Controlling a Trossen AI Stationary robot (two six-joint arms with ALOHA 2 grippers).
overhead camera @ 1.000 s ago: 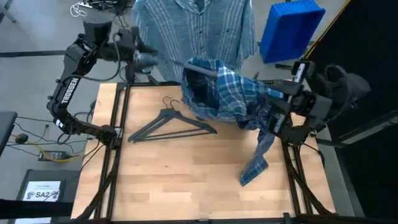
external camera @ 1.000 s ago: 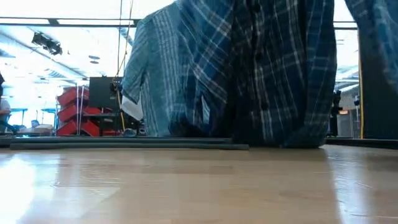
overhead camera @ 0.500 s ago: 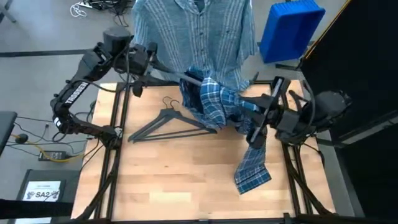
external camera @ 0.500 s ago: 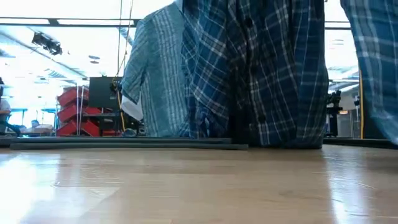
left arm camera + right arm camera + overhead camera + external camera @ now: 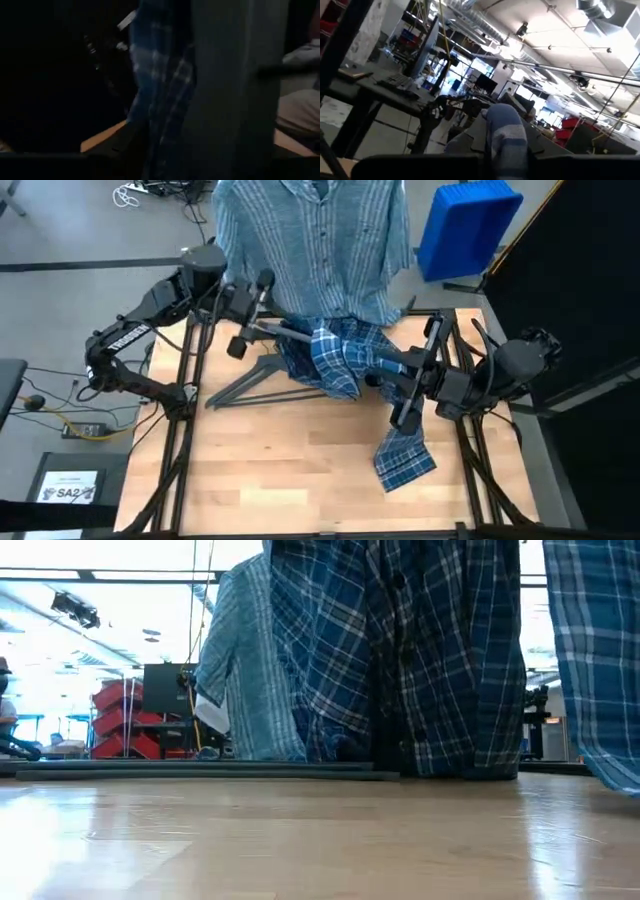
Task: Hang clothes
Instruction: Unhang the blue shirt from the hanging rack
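Note:
The dark blue plaid shirt hangs bunched between my two grippers over the far half of the table; in the low view its body reaches down close to the tabletop. One sleeve trails down, its end lying on the wood. My left gripper is at the shirt's left, shut on a grey hanger that runs into the cloth. My right gripper is at the shirt's right, shut on cloth. A light blue striped shirt hangs past the table's far edge. My left gripper holds the grey hanger's arm by its free left end, coming level from the table's left. The hanger is lifted clear and its other end is buried in the plaid shirt. The fingers themselves are hidden in the dark wrist view. My right gripper pinches a bunched fold of the plaid shirt between its two fingers, coming from the table's right. Several layers seem gathered there. The cloth sags slack toward the hanger, and the sleeve hangs below the fingers to the table.
A spare dark hanger lies flat on the table left of the middle, just under the shirt's left part. A blue bin stands beyond the far right corner. Black frame rails run along both table sides.
Both grippers have come down and toward each other: the left toward the table's right and near edge, the right toward the left. The plaid shirt has sunk lower and bunched narrower between them. Its sleeve end has shifted a little left on the table.

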